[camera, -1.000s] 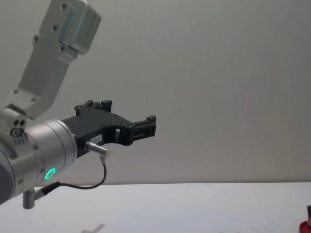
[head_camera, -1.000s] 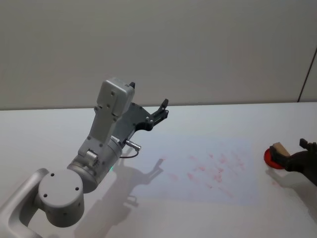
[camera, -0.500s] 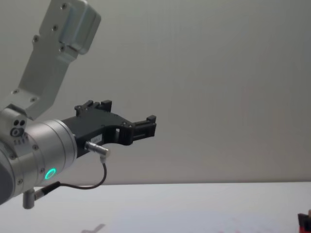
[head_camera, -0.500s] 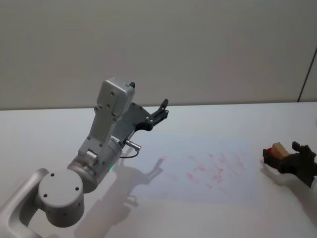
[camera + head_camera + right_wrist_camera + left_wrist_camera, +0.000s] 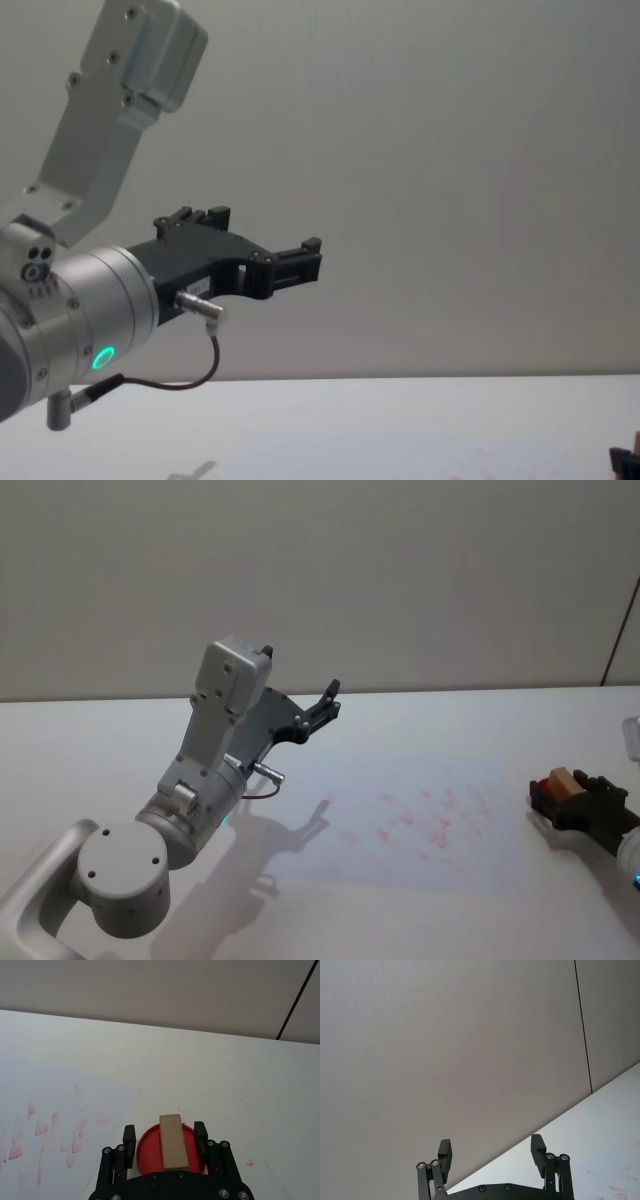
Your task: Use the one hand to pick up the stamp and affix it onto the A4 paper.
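The stamp [image 5: 173, 1144], a small block with a tan wooden end, stands on a red round pad [image 5: 148, 1151] just off the right edge of the A4 paper [image 5: 420, 780], which bears several red prints. My right gripper [image 5: 165, 1135] is open, one finger on each side of the stamp, with a strip of red pad showing in each gap. In the head view the same gripper [image 5: 553, 792] reaches in from the right edge around the stamp [image 5: 560, 779]. My left gripper [image 5: 325, 702] is open, empty and raised above the table's left half.
The left arm's large silver elbow and wrist [image 5: 200, 800] rise over the left part of the white table [image 5: 100, 740]. A plain wall stands behind the table. The red pad [image 5: 541, 786] sits close to the paper's right edge.
My right gripper has moved left from the view's edge onto the stamp and now straddles it over the red pad. The left arm has not moved.
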{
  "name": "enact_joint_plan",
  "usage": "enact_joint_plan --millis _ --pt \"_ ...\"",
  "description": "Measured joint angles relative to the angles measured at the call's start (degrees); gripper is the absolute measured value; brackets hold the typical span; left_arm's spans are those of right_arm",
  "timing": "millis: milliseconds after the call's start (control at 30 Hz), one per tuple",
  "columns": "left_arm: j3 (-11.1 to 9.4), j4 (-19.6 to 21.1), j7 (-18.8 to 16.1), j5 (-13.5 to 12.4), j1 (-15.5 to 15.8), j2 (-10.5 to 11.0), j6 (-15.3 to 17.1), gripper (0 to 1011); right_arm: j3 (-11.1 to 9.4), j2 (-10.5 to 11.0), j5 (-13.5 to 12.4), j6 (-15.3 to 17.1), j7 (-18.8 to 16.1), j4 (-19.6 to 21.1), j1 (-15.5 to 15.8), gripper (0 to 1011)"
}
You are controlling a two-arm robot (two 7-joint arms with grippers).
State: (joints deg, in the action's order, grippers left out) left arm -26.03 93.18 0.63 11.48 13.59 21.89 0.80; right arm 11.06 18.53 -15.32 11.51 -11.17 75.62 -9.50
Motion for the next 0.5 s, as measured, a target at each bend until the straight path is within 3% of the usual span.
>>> enact_joint_plan --millis 367,500 --pt "0.0 0.0 0.0 0.0 0.0 0.0 0.0 1001 0.2 -0.5 0.5 0.0 -0.1 -1.5 -1.0 393" --pt "0.0 0.0 0.0 0.0 0.0 0.0 0.0 1001 0.3 -0.7 0.5 -0.2 -0.3 -1.8 -1.3 302"
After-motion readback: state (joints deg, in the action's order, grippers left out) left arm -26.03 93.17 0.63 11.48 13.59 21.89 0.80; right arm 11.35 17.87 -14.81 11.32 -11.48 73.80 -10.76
